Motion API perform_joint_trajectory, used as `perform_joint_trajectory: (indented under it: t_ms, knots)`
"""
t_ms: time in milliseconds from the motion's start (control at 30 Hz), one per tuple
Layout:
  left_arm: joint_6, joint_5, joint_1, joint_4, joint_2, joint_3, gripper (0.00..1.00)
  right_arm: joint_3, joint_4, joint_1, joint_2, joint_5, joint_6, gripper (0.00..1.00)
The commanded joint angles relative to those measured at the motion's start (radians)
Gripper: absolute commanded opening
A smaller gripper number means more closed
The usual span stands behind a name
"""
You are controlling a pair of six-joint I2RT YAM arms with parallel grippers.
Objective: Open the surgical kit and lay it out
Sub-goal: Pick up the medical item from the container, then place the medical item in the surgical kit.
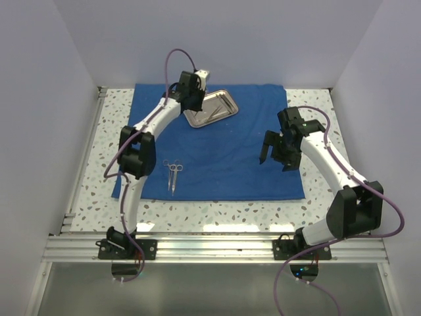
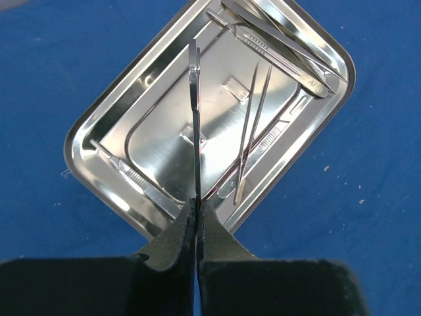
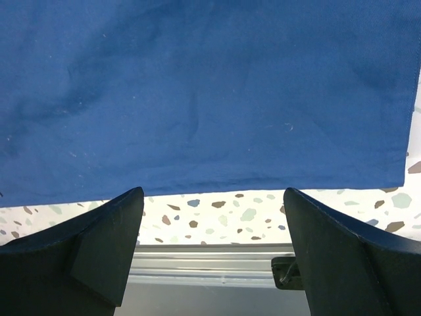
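While left gripper (image 2: 196,209) is pinching an instrument (image 2: 194,118) above the tray (image 2: 125,89), more are waiting inside, right gripper (image 3: 212,197) idling open

A robotics lab test cell: plain white panels (image 1: 39,99) close in the left, far and right sides around a blue cloth (image 1: 230,158) spread on a speckled terrazzo tabletop (image 1: 316,201). Along the cloth's near side, an aluminium rail (image 1: 210,247) anchors a left arm (image 1: 141,151) and a right arm (image 1: 329,164) trailing purple cables (image 1: 402,220).
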Motion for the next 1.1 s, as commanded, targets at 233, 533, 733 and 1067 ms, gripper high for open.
perform_joint_trajectory:
  t_ms: [233,533,733,1067]
  knots:
    - [-0.204,-0.039,0.017,0.046,-0.547,-0.572,0.0,-0.004,0.083,-0.006,-0.03,-0.088,-0.018,0.91]
    - [-0.378,-0.039,-0.035,0.021,-1.022,-1.169,0.0,0.041,0.127,-0.005,0.001,-0.176,0.02,0.91]
    - [-0.483,-0.002,-0.046,0.128,-1.125,-1.389,0.0,0.058,0.144,0.003,0.019,-0.217,0.048,0.9]
    - [-0.508,-0.01,-0.046,0.153,-1.076,-1.407,0.4,0.05,0.114,0.02,-0.002,-0.205,0.037,0.9]
